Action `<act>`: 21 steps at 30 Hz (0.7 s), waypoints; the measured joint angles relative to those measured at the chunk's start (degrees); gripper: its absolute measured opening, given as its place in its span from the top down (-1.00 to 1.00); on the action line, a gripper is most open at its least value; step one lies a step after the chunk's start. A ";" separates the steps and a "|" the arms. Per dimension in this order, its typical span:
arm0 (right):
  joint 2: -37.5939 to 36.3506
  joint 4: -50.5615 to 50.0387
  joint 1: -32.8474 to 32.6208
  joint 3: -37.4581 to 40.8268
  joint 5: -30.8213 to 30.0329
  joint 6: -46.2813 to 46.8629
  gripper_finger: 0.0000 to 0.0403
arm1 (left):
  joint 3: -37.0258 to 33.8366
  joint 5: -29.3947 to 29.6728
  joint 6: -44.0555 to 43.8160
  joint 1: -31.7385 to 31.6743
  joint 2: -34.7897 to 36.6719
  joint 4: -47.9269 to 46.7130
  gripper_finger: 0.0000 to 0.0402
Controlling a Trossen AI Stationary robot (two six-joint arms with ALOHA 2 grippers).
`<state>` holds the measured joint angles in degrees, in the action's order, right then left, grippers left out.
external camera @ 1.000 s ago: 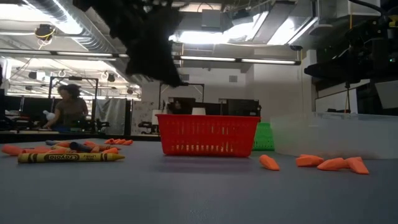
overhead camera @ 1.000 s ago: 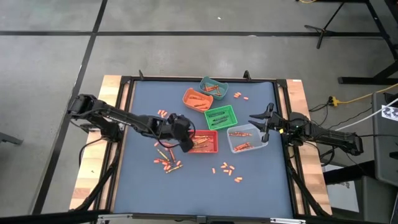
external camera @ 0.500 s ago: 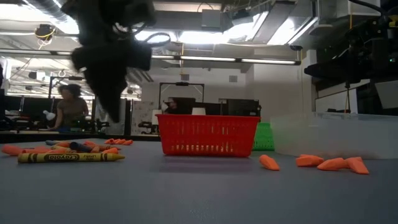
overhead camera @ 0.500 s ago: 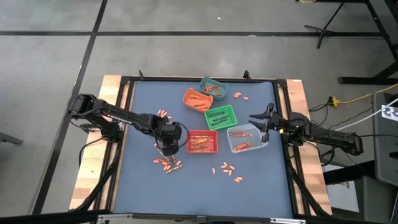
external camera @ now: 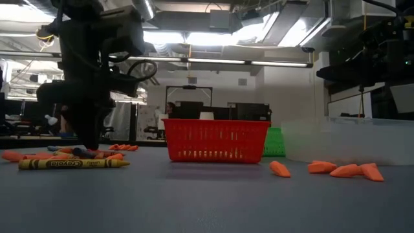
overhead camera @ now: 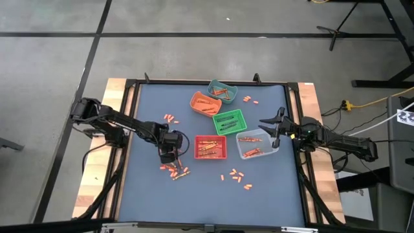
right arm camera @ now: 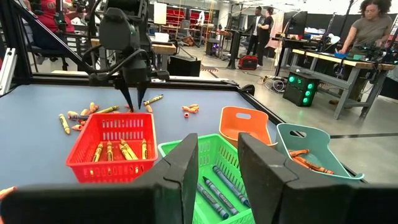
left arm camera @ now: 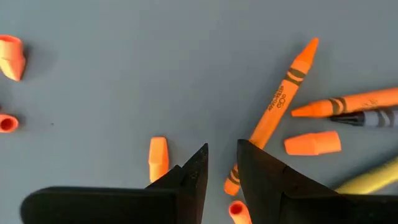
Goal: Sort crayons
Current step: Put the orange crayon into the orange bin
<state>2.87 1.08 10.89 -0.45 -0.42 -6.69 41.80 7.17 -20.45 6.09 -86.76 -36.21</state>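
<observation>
We see the left gripper (overhead camera: pixel 169 157) low over the blue table (overhead camera: pixel 149 194), just beside the red bin (overhead camera: pixel 211 147), above a loose cluster of crayons (overhead camera: pixel 174 170). Its fingers (left arm camera: pixel 194 169) stand slightly apart with a narrow gap and nothing between them; an orange crayon (left arm camera: pixel 277 106) lies just past the tips. The right gripper (overhead camera: pixel 270 127) waits over the clear bin (overhead camera: pixel 257 144), fingers a little apart and empty. More crayons lie in the red, green (overhead camera: pixel 229 120), orange (overhead camera: pixel 205 102) and teal (overhead camera: pixel 222 90) bins. In the low view a yellow crayon (external camera: pixel 72 164) carries dark lettering we cannot read surely.
</observation>
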 joint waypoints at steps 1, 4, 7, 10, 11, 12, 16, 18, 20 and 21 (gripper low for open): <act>0.01 0.00 -0.02 0.00 -0.01 0.01 0.44 | -0.23 0.24 0.00 0.00 0.00 0.03 0.61; 0.01 0.00 -0.01 0.00 -0.01 0.02 0.44 | -0.67 -0.82 -0.03 0.14 -0.22 0.16 0.61; -0.02 0.00 -0.01 0.00 -0.01 0.00 0.44 | -0.70 -1.41 -0.03 0.07 -0.17 -0.04 0.61; -0.02 0.00 -0.01 0.00 0.00 0.00 0.44 | -0.70 -1.21 -0.39 0.07 -0.17 0.27 0.61; -0.02 0.00 -0.01 0.00 -0.01 -0.01 0.44 | -0.70 -1.23 -0.40 0.07 -0.17 0.55 0.61; -0.02 0.00 0.00 0.00 0.01 -0.01 0.44 | -0.70 -1.21 -0.45 0.09 -0.17 0.86 0.61; -0.02 0.00 0.01 0.00 -0.01 0.00 0.44 | 0.18 -1.14 -3.42 -0.38 -0.28 0.62 0.61; -0.02 0.00 -0.02 0.00 0.01 0.01 0.44 | 1.30 -2.09 -4.83 -0.88 -0.28 0.68 0.61; -0.02 0.00 -0.01 0.00 -0.01 -0.01 0.44 | 2.60 -3.11 -5.93 -1.30 -0.28 0.71 0.61; -0.02 0.00 -0.02 0.00 0.01 -0.01 0.44 | 3.28 -3.55 -6.05 -1.42 -0.28 0.71 0.61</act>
<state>2.85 1.08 10.87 -0.45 -0.41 -6.70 45.08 3.61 -26.50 4.67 -87.05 -35.50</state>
